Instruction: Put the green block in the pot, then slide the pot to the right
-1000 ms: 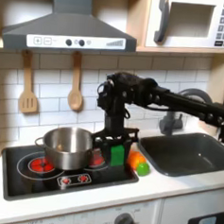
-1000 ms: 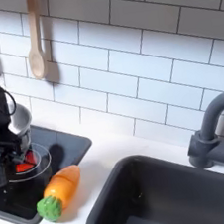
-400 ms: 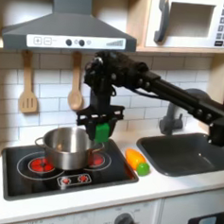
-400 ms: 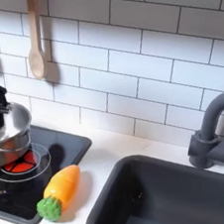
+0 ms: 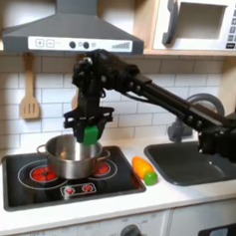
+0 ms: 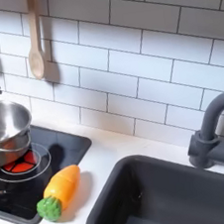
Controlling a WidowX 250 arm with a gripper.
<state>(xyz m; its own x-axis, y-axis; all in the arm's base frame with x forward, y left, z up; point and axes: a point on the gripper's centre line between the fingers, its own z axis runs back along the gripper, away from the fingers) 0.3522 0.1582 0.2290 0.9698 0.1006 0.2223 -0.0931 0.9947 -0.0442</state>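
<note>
one gripper (image 5: 89, 131) clasping green block (image 5: 90, 134), above pot (image 5: 69, 156)

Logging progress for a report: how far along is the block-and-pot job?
Done: the green block is picked up, clamped in the end effector. In hand: it hangs just above the pot, unreleased. Left: dropping it in, then sliding the pot, which sits between the stove's two burners.

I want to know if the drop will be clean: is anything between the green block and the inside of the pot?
Nothing visible is. In the first exterior view the pincer holds the green block above the pot, whose mouth is open, with no lid on it.
</note>
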